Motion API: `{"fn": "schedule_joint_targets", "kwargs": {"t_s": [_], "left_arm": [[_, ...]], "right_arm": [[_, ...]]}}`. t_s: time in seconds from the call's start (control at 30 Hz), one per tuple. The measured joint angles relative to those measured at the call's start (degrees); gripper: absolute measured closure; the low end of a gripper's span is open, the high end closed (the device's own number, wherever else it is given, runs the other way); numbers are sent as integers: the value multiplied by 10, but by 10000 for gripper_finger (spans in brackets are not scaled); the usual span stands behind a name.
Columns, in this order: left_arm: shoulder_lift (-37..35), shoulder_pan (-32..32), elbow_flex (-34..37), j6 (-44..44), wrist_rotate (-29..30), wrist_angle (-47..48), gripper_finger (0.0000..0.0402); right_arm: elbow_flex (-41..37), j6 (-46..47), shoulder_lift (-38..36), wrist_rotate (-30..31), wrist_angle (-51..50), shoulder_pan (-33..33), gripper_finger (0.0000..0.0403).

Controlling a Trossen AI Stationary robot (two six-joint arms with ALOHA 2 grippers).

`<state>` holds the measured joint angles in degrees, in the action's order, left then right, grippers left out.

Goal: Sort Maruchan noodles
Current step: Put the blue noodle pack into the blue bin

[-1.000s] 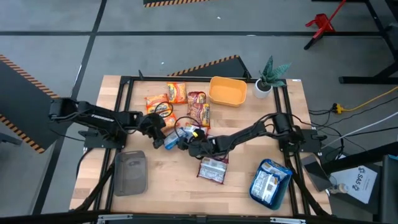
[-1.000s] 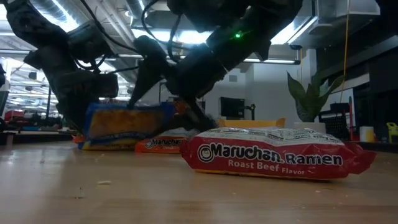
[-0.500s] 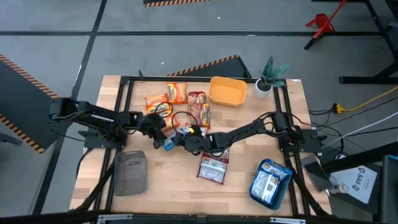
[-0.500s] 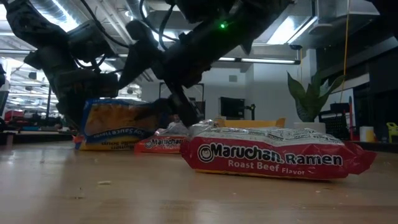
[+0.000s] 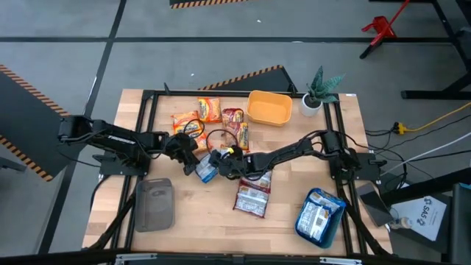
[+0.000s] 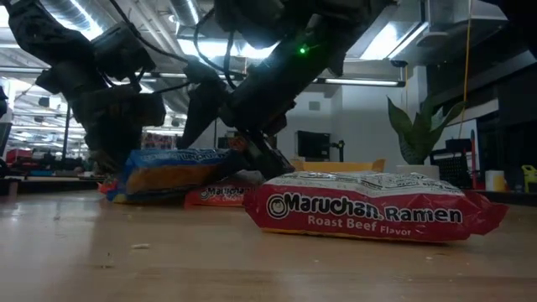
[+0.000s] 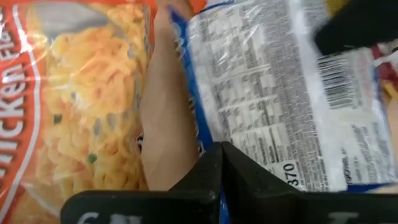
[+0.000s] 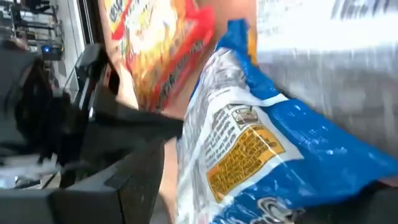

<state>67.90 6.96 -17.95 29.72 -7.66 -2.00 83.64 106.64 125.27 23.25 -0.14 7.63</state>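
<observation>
Maruchan noodles sorting is looking only partly done. Going left to right: grey tray is sitting without packets, left gripper is pinching the edge of a blue-and-white packet mid-surface with fingers closed on it, right gripper is meeting the same packet, finger state unclear. Orange packets are bunching behind, a red packet is lying loose in front, and blue ones are already filling the teal tray.

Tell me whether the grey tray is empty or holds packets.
Empty. In the high view the grey tray shows only its bare floor, while the teal tray already holds blue-and-white packets.
</observation>
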Motion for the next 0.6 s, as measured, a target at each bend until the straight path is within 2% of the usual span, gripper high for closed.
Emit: {"fn": "schedule_joint_targets", "kwargs": {"t_s": [0.3, 0.6], "left_arm": [[0, 0, 0, 2, 7, -12, 401], [0, 0, 0, 12, 9, -34, 401]], "right_arm": [[0, -19, 0, -52, 0, -13, 139], [0, -33, 0, -64, 0, -13, 256]]}}
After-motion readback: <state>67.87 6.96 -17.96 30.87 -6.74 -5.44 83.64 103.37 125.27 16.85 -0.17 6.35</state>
